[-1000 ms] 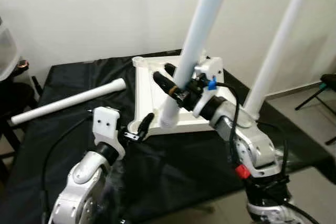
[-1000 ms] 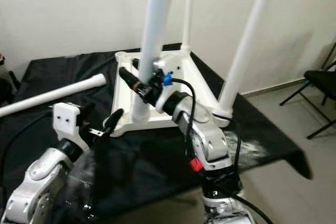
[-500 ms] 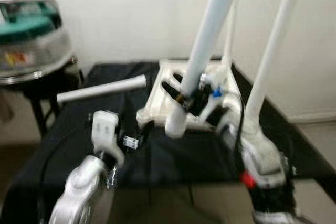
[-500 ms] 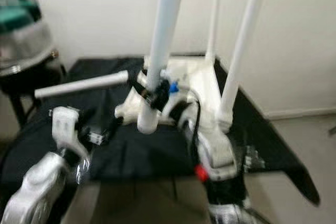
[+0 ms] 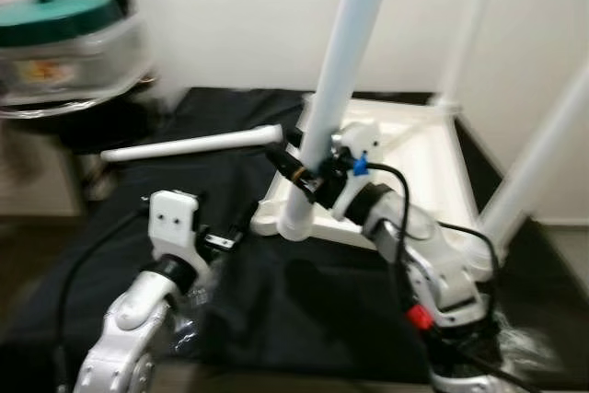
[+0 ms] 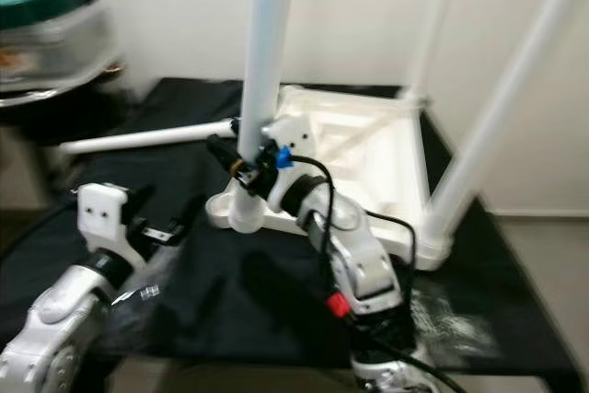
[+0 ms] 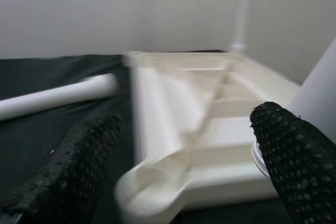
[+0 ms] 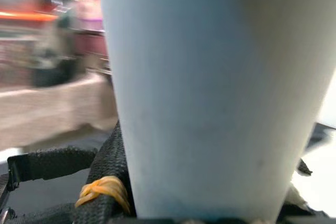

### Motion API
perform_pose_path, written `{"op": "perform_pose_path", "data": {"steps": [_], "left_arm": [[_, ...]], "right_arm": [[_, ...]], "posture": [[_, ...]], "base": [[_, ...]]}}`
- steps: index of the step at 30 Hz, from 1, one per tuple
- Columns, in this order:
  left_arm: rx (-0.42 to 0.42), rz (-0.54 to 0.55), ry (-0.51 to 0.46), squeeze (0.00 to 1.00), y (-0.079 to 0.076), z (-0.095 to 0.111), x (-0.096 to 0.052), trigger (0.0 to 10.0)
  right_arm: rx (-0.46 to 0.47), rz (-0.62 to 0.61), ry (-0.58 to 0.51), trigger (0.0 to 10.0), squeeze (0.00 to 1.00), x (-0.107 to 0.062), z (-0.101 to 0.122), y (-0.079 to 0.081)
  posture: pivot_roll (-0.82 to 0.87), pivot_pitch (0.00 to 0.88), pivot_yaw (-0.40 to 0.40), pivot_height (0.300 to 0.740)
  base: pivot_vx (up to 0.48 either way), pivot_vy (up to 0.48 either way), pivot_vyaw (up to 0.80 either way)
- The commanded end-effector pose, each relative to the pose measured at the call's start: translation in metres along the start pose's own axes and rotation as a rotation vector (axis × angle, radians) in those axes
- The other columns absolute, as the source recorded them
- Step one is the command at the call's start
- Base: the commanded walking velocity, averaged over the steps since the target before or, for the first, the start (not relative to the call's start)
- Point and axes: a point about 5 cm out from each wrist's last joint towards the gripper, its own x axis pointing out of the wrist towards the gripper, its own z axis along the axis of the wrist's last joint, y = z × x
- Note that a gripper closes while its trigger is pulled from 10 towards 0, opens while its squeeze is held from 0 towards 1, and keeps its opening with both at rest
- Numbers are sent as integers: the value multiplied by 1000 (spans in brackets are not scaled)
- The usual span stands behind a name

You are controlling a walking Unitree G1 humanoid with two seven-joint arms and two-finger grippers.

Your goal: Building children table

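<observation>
The white tabletop [image 5: 419, 149] lies upside down on the black cloth, with two legs [image 5: 543, 149] standing upright at its right corners. My right gripper [image 5: 308, 167] is shut on a third white leg [image 5: 342, 52], held nearly upright. That leg's lower end sits just beside the near left corner socket [image 6: 219, 209]. My left gripper [image 7: 184, 156] is open, its fingers [image 7: 79, 166] spread in front of that same socket [image 7: 152, 184]. A loose fourth leg [image 5: 193, 144] lies on the cloth to the left. In the right wrist view the held leg [image 8: 210, 87] sits between the black fingers [image 8: 105, 174].
The black-covered work surface [image 5: 276, 292] drops off at the near edge. A clear container with a teal lid [image 5: 64, 29] stands on a dark stand at the far left. A white wall runs close behind the tabletop.
The whole picture has shifted and blurred, so the camera has moved. The held leg's lower end now sits nearer the near left corner socket. The left gripper stays open by that corner.
</observation>
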Motion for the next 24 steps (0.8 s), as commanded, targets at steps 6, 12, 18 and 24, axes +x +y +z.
{"op": "perform_pose_path", "data": {"steps": [6, 12, 18, 24], "left_arm": [[-11, 5, -4, 0, -2, 1, 4, 10000], [2, 22, 17, 0, 1, -2, 4, 10000], [10, 22, 28, 0, 1, -3, 4, 10000], [20, 23, 28, 0, 1, -2, 5, 10000]], "right_arm": [[-9, 28, 4, 10000, 0, -4, 1, 2], [1, 74, -4, 10000, 0, -5, 2, 7], [5, 83, -18, 10000, 0, -5, 4, 9], [7, 49, -44, 10000, 0, -3, 8, 7]], "posture": [[21, 41, -26, 740], [20, 45, -27, 740], [19, 50, -23, 740], [19, 55, -15, 740]], "base": [[127, 0, 0], [0, 0, 0], [0, 400, 0], [0, 80, 0]]}}
